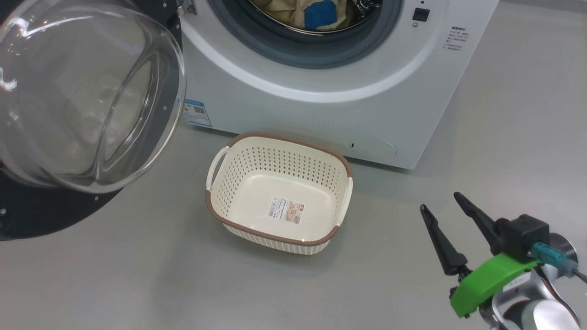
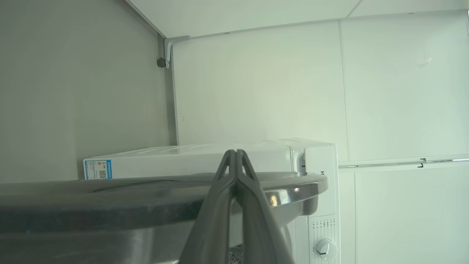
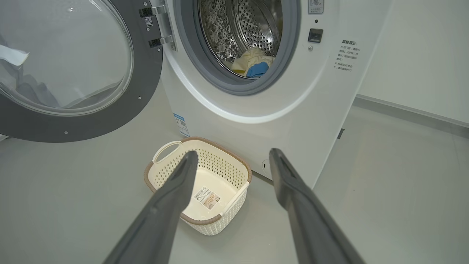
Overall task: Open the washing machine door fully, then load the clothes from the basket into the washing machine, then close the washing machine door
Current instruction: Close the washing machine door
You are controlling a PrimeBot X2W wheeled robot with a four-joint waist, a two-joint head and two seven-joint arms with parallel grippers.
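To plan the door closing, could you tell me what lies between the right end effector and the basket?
Just bare grey floor between the right end effector and the basket, seen in the head view.

This looks like a bare laundry corner, more test room than lived-in home. A white front-loading washing machine (image 1: 330, 110) stands on a smooth grey floor (image 1: 137, 284), plain white panel walls (image 2: 256, 84) behind it, a small cream basket (image 1: 275, 160) just in front.
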